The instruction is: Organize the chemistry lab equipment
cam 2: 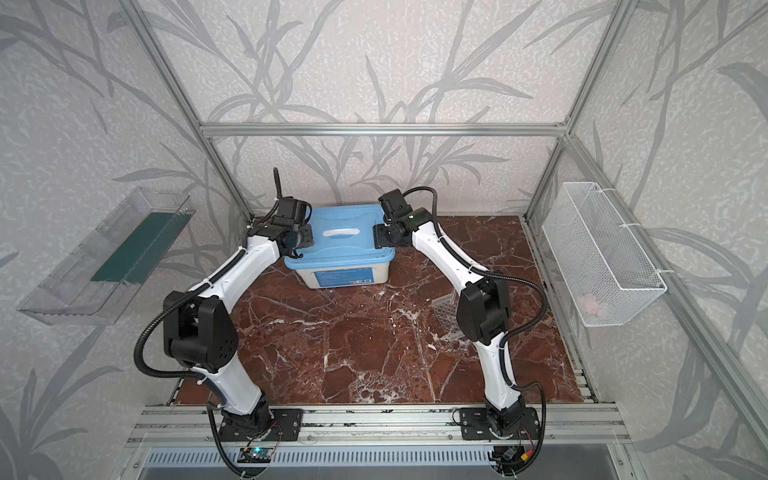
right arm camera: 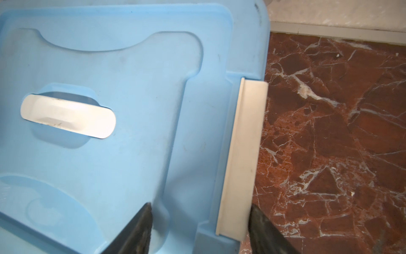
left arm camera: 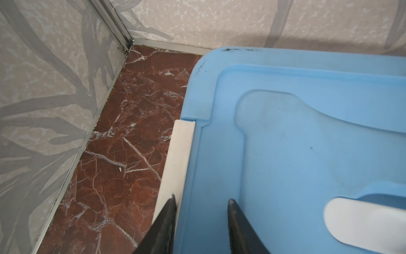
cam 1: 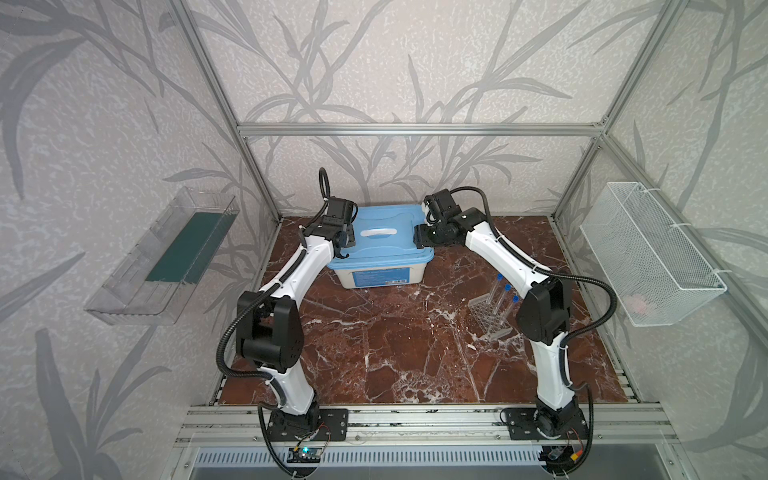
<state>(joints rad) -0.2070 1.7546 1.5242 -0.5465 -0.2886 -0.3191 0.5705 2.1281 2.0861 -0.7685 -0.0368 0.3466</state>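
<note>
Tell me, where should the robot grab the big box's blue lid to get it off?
Probably the white latch at each short end, not the flat middle. Each is a narrow bar along the edge of the blue lid, so jaws fit either side. Come down from above at both ends, where the left gripper and right gripper sit.

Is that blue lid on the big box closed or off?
Closed: the blue lid sits flat over the white tub. Whether its white side clips are latched, I cannot tell.
</note>
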